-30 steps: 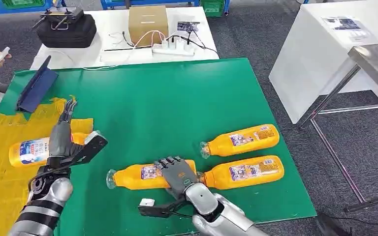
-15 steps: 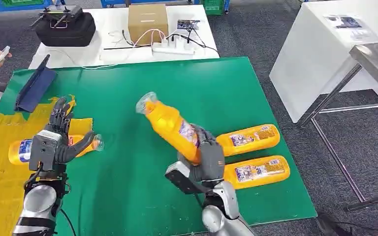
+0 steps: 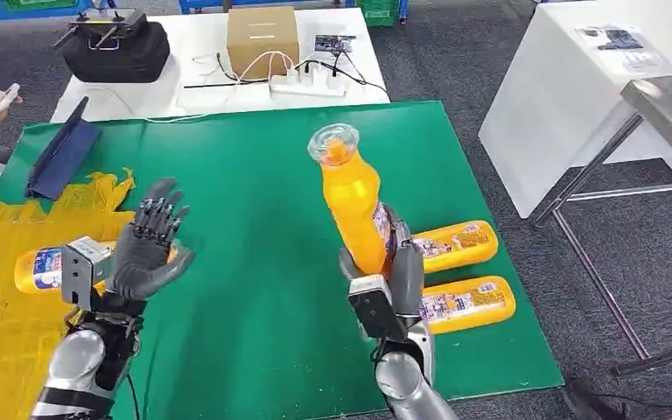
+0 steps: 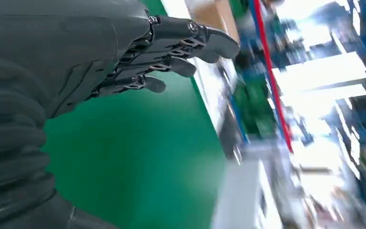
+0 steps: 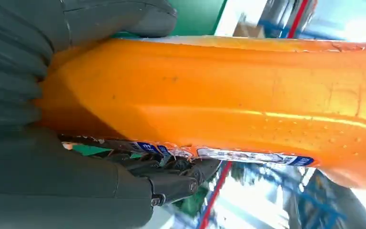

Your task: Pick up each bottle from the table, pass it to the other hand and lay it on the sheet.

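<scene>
hidden: bottle on sheet (image 3: 42, 268) half covered by left hand, two spare bottles (image 3: 455, 246) partly behind right hand, right of the green mat's (image 3: 254, 184) centre | left hand (image 3: 147, 251): fingers spread, empty, above mat's left edge by yellow sheet (image 3: 0, 324) | right hand (image 3: 385, 271): gripped orange bottle (image 3: 354, 206) upright above mat, cap up

The left hand (image 4: 76, 62) is seen raised over the green table cover (image 4: 138, 157), its dark fingers (image 4: 186, 45) spread apart and nothing held in them. Beyond the cover's edge, everything is blurred.
</scene>
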Robot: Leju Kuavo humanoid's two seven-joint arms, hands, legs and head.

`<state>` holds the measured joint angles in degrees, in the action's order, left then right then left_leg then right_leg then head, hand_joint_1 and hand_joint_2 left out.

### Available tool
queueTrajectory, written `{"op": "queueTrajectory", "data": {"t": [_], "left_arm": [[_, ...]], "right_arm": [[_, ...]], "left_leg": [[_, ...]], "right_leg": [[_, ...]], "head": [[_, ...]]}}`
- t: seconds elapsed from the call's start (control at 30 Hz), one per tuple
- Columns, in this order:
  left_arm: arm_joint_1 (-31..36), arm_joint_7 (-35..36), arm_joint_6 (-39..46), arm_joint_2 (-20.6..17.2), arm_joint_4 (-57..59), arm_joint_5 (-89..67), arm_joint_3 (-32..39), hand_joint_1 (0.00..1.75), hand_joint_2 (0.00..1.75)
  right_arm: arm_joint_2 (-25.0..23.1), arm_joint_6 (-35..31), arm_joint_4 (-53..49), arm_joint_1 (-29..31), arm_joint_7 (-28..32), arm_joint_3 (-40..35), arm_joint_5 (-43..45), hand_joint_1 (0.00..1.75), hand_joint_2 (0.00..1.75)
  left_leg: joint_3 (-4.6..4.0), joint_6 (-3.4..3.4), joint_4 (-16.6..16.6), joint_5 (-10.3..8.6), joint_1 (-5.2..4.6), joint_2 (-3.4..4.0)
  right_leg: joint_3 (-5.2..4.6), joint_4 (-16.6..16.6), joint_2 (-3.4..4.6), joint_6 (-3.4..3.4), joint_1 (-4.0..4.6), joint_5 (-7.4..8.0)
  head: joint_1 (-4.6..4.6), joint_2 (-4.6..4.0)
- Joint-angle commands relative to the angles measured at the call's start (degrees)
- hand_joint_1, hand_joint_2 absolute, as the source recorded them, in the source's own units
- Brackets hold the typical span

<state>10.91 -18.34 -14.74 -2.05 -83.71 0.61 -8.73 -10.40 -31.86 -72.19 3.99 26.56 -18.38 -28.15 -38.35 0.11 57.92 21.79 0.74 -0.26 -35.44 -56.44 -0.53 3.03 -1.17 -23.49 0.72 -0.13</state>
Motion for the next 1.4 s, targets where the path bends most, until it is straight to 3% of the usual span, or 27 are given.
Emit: {"op": "queueTrajectory", "data": {"t": [0.03,0.13,0.43,0.6,0.8,1.2,1.23,1.27,1.4], "left_arm": [[3.67,-0.73,-4.43,-1.68,2.6,1.95,-12.37,0.0,1.75],[4.57,-1.51,-5.29,-1.88,3.35,2.74,-14.02,0.0,1.75],[4.63,-1.64,-5.37,-2.2,3.44,2.94,-14.13,0.0,1.75],[5.26,-1.87,-5.77,-1.81,4.91,4.16,-14.55,0.0,1.75],[6.64,-1.81,-4.6,-0.26,7.5,4.9,-13.87,0.0,1.75],[6.55,-1.78,0.39,2.02,6.47,5.45,-11.66,0.0,1.75],[6.4,-2.13,0.5,2.32,6.18,5.88,-11.36,1.34,1.75],[6.16,-2.61,0.01,2.35,5.77,6.51,-11.37,1.75,1.75],[5.51,-3.13,0.14,2.62,4.65,6.69,-11.38,1.75,1.75]], "right_arm": [[0.68,9.51,7.7,7.2,4.42,-4.79,4.54,1.75,1.75],[1.0,13.23,9.79,9.1,4.43,-7.67,4.63,1.75,1.75],[0.96,13.32,10.3,9.36,4.5,-8.04,4.54,1.75,1.75],[0.39,17.67,13.56,11.7,4.19,-12.62,3.88,1.75,1.75],[0.13,18.64,18.13,13.1,2.85,-21.1,-1.54,1.75,1.75],[0.49,18.18,20.51,13.16,2.27,-24.0,-2.64,1.75,1.75],[0.47,18.22,20.6,13.18,2.24,-24.05,-2.57,1.75,1.75],[0.42,18.39,20.86,13.3,2.29,-24.25,-2.54,1.75,1.75],[0.26,18.21,21.47,13.3,2.06,-24.28,-2.33,1.75,1.75]], "left_leg": [[0.21,0.01,0.0,0.05,0.02,0.01],[0.3,0.01,0.02,0.09,0.04,0.03],[0.15,0.02,-0.04,0.02,0.02,0.02],[0.33,0.01,-0.02,0.09,0.02,0.09],[0.24,0.01,-0.05,0.04,0.03,0.06],[0.17,0.01,-0.03,0.02,0.05,-0.06],[0.31,0.02,-0.02,0.08,0.06,-0.1],[0.31,0.02,-0.01,0.08,0.05,-0.09],[0.37,0.03,-0.01,0.12,0.05,-0.04]], "right_leg": [[0.21,0.01,0.02,-0.12,0.04,-0.05],[0.29,0.0,0.04,-0.15,0.07,-0.07],[0.13,0.03,0.02,-0.06,0.03,-0.02],[0.3,0.01,0.1,-0.14,0.04,-0.07],[0.2,0.04,0.06,-0.1,0.04,-0.03],[0.16,0.04,-0.08,-0.08,0.04,-0.05],[0.32,0.03,-0.11,-0.13,0.06,-0.12],[0.31,0.02,-0.09,-0.13,0.05,-0.12],[0.36,0.02,-0.05,-0.15,0.06,-0.14]], "head": [[0.0,0.0],[0.0,0.0],[0.0,0.0],[0.0,0.0],[0.0,0.0],[0.0,0.0],[0.0,0.0],[0.0,0.0],[0.0,0.0]]}}
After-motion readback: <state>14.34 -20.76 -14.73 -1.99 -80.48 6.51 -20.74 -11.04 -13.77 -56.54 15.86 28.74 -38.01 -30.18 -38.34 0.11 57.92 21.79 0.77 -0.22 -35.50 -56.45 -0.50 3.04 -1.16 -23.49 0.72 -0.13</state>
